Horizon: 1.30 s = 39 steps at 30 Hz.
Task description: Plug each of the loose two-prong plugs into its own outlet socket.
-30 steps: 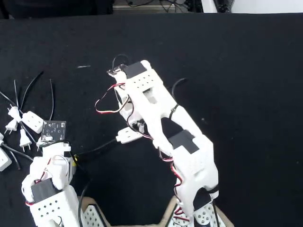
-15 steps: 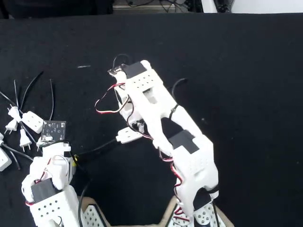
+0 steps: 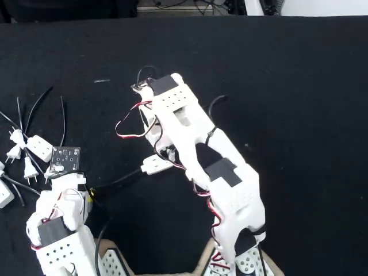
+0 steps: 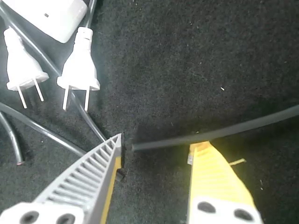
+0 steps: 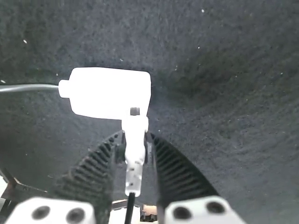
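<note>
In the right wrist view my right gripper [image 5: 135, 139] is shut on a white two-prong plug [image 5: 135, 161], whose front end meets the side of a white outlet socket [image 5: 110, 93] lying on the black mat. From above, that socket [image 3: 154, 165] peeks out under the right arm [image 3: 198, 155]. My left gripper [image 4: 158, 145] is open just above the mat, with a black cable [image 4: 219, 131] crossing between its tips. Two loose white plugs [image 4: 78, 74] [image 4: 21, 65] lie beyond it, prongs toward the gripper, beside another white socket [image 4: 56, 16].
At the table's left edge, seen from above, lie loose plugs [image 3: 27, 169] [image 3: 14, 150], white sockets [image 3: 39, 147] [image 3: 4, 194] and thin black cables [image 3: 62, 118]. The left arm [image 3: 57, 230] stands at the front left. Black mat covers the right half.
</note>
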Each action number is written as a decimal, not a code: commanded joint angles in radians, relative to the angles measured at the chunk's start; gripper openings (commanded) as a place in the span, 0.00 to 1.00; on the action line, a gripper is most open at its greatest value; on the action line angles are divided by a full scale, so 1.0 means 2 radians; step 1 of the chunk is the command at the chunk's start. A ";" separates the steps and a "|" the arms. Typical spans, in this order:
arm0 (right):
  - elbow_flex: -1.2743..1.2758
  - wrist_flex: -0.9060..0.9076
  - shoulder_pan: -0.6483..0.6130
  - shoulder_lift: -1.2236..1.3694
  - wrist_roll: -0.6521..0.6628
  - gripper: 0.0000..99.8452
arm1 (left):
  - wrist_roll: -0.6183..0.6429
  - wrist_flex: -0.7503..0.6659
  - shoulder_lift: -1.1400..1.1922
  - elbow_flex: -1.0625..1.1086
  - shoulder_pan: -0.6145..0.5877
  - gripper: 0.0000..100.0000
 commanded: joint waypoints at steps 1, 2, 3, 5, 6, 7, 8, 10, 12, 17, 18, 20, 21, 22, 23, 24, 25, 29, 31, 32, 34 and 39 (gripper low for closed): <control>0.000 -0.008 0.007 0.009 -0.005 0.01 | -0.005 0.003 -0.002 -0.002 -0.007 0.23; 0.000 -0.011 0.007 0.015 -0.005 0.01 | -0.005 0.003 -0.002 -0.002 -0.007 0.23; -0.003 -0.011 0.007 0.018 -0.005 0.01 | -0.005 0.003 -0.002 -0.002 -0.007 0.23; -0.016 -0.010 0.007 0.020 -0.004 0.01 | -0.005 0.003 -0.002 -0.002 -0.007 0.23; -0.022 -0.010 0.007 0.018 -0.004 0.01 | -0.005 0.003 -0.002 -0.002 -0.007 0.23; -0.030 -0.009 0.007 0.018 -0.004 0.01 | -0.005 0.003 -0.002 -0.002 -0.007 0.23; -0.037 -0.008 0.006 0.020 -0.004 0.01 | -0.005 0.003 -0.002 -0.002 -0.007 0.23; -0.044 -0.007 0.002 0.021 -0.005 0.01 | -0.005 0.003 -0.002 -0.002 -0.007 0.23; -0.043 -0.007 -0.005 0.021 -0.005 0.01 | -0.005 0.004 -0.002 -0.002 -0.007 0.23; -0.044 -0.007 -0.027 0.022 -0.001 0.01 | -0.005 0.004 -0.002 -0.002 -0.007 0.23; -0.046 -0.007 -0.029 0.022 -0.001 0.01 | -0.005 0.004 -0.002 -0.002 -0.007 0.23; -0.049 -0.007 -0.031 0.024 0.000 0.01 | -0.005 0.004 -0.002 -0.002 -0.007 0.23; -0.051 -0.006 -0.031 0.028 0.003 0.01 | -0.005 0.004 -0.002 -0.002 -0.007 0.23; -0.056 -0.005 -0.030 0.035 0.012 0.01 | -0.005 0.004 -0.002 -0.002 -0.007 0.23; -0.063 0.000 -0.029 0.044 0.018 0.01 | -0.005 0.004 -0.002 -0.002 -0.007 0.23; -0.073 0.007 -0.027 0.055 0.022 0.01 | -0.005 0.004 -0.002 -0.002 -0.007 0.23; -0.087 0.013 -0.024 0.067 0.023 0.01 | -0.005 0.004 -0.002 -0.002 -0.008 0.23; -0.135 0.015 -0.015 0.105 0.024 0.01 | -0.005 0.004 -0.002 0.000 -0.008 0.23; -0.148 0.015 -0.016 0.115 0.024 0.01 | -0.005 0.004 -0.003 0.000 -0.008 0.23; -0.152 0.016 -0.018 0.119 0.025 0.01 | -0.005 0.004 -0.003 0.000 -0.008 0.23; -0.154 0.016 -0.018 0.121 0.025 0.01 | -0.005 0.004 -0.003 0.000 -0.008 0.23; -0.151 0.016 -0.018 0.122 0.025 0.01 | -0.005 0.004 -0.003 0.000 -0.008 0.23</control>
